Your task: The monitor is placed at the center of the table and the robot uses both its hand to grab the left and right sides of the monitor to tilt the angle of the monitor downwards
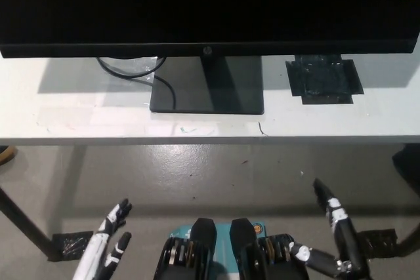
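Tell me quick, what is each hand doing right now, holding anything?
Left hand: open, holding nothing, low below the table edge.
Right hand: open, holding nothing, also low and clear of the monitor.

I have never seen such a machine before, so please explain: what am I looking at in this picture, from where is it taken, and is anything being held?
The picture comes from a camera on a humanoid robot's head, looking steeply down. At the lower left is the robot's white left hand, and at the lower right its black right hand. Both hang low over the floor, in front of the table, with fingers apart. They hold nothing.

Above them is a white table. On it stands a black monitor, its screen dark, on a flat black base. A black cable curls behind the base. To the right of the base, a patch of black tape is stuck on the tabletop.

Neither hand touches the monitor.
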